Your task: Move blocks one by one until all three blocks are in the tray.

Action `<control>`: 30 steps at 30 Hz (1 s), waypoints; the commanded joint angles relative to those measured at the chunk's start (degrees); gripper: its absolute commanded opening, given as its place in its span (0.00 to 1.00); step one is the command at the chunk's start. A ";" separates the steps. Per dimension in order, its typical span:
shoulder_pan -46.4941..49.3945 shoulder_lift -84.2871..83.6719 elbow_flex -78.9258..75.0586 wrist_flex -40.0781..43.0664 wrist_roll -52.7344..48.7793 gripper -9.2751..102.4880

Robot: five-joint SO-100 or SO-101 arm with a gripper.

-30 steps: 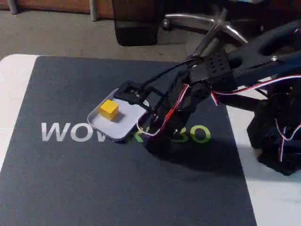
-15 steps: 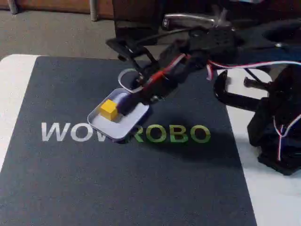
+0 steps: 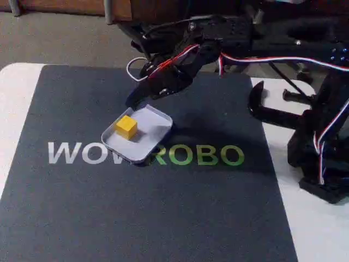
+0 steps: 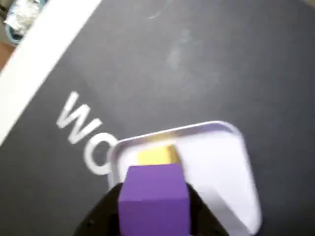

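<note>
A yellow block (image 3: 126,126) lies in the left part of the pale lavender tray (image 3: 155,128) on the black mat. My gripper (image 3: 136,98) hangs a little above the tray's far rim, coming in from the right. In the wrist view the gripper (image 4: 153,209) is shut on a purple block (image 4: 155,194), its dark fingers (image 4: 103,214) pressing both sides. Beyond the purple block in that view, the yellow block (image 4: 157,156) sits by the tray's (image 4: 216,162) far-left rim. The rest of the tray floor is bare.
The black mat (image 3: 136,207) carries "WOWROBO" lettering (image 3: 196,155) in front of the tray. White table (image 3: 13,103) shows at the mat's left and right. A black clamp (image 3: 272,109) and the arm's base (image 3: 322,147) stand at right. Chair legs are behind.
The arm rose from the mat to the right of the tray, then swung up and back. The gripper now hovers over the tray's far rim.
</note>
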 commanded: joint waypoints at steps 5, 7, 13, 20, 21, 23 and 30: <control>1.32 2.72 0.97 -0.26 -2.99 0.01; 1.58 2.90 1.23 -0.26 -3.16 0.01; 2.72 7.56 8.00 -2.37 -6.68 0.01; 2.81 7.65 8.35 -2.72 -6.68 0.10; 2.81 7.65 8.35 -2.72 -6.77 0.12; 2.81 7.56 8.35 -2.72 -7.03 0.18; 2.81 7.56 8.53 -2.72 -7.73 0.28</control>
